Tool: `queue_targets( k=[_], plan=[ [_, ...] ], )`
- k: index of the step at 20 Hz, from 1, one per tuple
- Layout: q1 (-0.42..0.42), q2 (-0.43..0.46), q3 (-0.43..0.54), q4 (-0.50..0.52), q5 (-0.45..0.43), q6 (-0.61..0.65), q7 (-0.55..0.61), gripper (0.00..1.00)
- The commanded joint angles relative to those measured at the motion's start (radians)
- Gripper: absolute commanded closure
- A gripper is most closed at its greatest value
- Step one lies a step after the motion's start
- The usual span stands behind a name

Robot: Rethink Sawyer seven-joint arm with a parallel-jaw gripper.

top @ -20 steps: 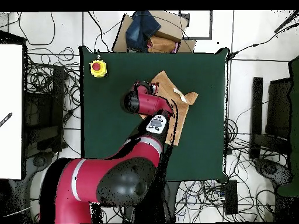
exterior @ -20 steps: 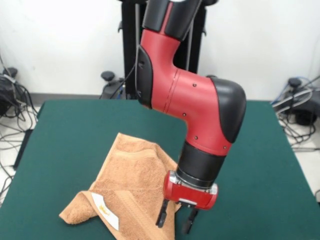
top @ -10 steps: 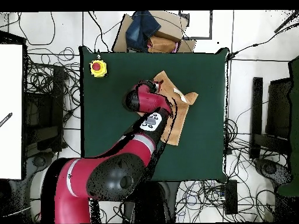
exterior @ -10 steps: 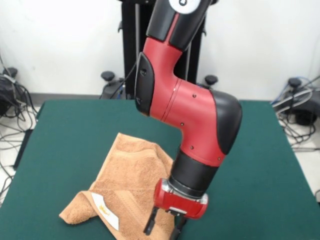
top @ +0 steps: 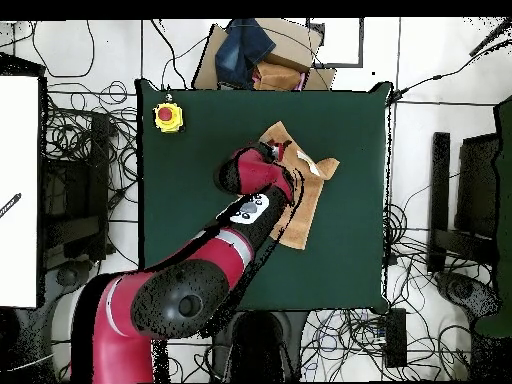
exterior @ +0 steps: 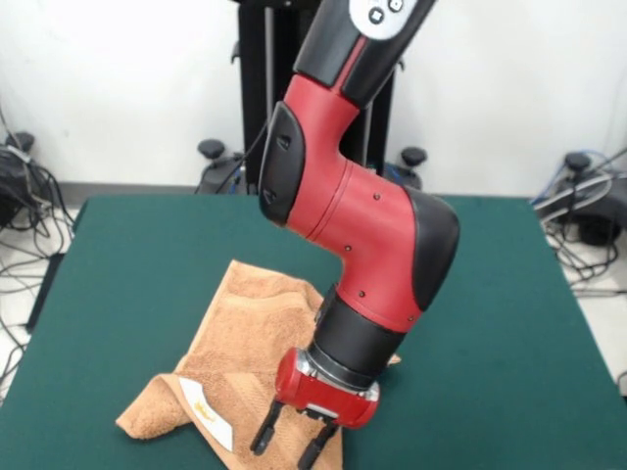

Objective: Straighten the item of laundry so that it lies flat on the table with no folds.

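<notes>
Evidently the task is far from done. The black two-fingered pincer (exterior: 291,444) on the red and black arm (exterior: 362,235) hangs with its fingers spread and nothing between them, just above the small tan-orange terry towel (exterior: 250,357), which lies rumpled on the large dark green felt tabletop (exterior: 147,255). Most of the cloth spreads away from the pincer toward the arm's base and to the side where the small white rectangular label (exterior: 208,411) shows; that label sits just beside the fingertips, on a corner flap that is doubled over the layer beneath. A woven border band (exterior: 263,409) runs across the cloth near the pincer, and a ridge rises behind the wrist, so at least two folds remain. Whether the fingertips touch the fabric cannot be told from the front view. In the overhead view the towel (top: 305,190) appears as an uneven, elongated patch partly covered by the arm, with one corner turned up, and its outline is not a clean rectangle. What is left, by this reading: take hold of an edge or corner, draw the doubled flap open, and pull the ridge out until the whole cloth rests flat. A yellow box with a red button (top: 168,117) stands well apart from the pincer and plays no part.
</notes>
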Motion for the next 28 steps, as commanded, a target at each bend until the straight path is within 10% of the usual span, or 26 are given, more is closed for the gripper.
queue_targets(
  k=[1,23,28],
  plan=[
    [-0.010,-0.095,0.145,0.079,-0.019,0.088,0.176,0.00],
    [0.038,-0.110,0.220,0.137,0.070,0.064,0.278,0.00],
    [-0.073,-0.300,0.387,0.251,-0.046,0.222,0.099,0.00]
  ],
)
